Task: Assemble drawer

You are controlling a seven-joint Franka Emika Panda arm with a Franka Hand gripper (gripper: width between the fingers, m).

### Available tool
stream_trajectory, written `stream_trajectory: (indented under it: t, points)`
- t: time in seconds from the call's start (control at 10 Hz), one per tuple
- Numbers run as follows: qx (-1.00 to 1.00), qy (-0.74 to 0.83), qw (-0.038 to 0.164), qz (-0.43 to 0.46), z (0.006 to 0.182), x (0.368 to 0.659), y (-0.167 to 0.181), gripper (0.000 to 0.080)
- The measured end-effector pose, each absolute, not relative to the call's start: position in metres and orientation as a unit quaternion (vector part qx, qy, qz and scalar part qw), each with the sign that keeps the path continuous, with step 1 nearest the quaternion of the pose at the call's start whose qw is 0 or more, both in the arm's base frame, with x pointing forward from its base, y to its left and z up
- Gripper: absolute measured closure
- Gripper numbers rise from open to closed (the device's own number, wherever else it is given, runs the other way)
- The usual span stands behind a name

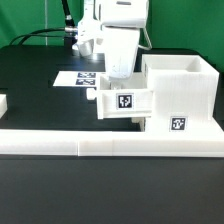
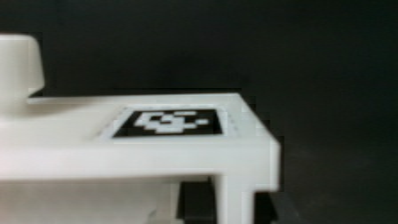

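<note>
Black tabletop (image 1: 40, 90) fills most of the exterior view, dark and matte, with a long low white border wall (image 1: 110, 143) running across the lower part of the frame. At the right of the frame stands the large cubic casing (image 1: 185, 95) of the drawer, open at the top, showing a black-and-white tag (image 1: 178, 125) on its front face and sitting close behind the wall. Just beside it, toward the frame's centre, a smaller tray (image 1: 122, 101) is held up off the table, its own tag (image 1: 125, 100) facing outward; its right edge is right at the casing's left side (whether they touch I cannot tell). The Franka arm comes down from the upper centre, and the gripper (image 1: 118, 70) sits on top of the tray, apparently clamped on its upper edge, though the fingers are mostly hidden. Behind, at mid-left, the marker board (image 1: 78, 78) lies flat on the table. At the far left edge a small white piece (image 1: 3, 104) pokes into view.

The wrist view is blurred: a white tray surface (image 2: 125, 150) with a square tag (image 2: 173, 122) against black, and one white knob (image 2: 18, 65) at the edge.
</note>
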State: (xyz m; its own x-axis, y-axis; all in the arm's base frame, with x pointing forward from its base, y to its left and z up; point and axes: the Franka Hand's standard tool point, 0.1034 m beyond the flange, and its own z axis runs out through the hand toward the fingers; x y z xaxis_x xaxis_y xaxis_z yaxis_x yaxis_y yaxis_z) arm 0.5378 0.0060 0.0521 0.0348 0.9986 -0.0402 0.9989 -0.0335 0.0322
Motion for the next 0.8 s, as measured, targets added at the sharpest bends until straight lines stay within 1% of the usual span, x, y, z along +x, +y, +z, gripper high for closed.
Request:
stream_trajectory:
  t: [0.5,0.8]
  points:
    - [0.719,0.695,0.022,-0.010,0.0518,0.5366,0.0049,0.0755]
    - [0.726,0.687,0.023,-0.008,0.0523,0.5384,0.0139,0.0755]
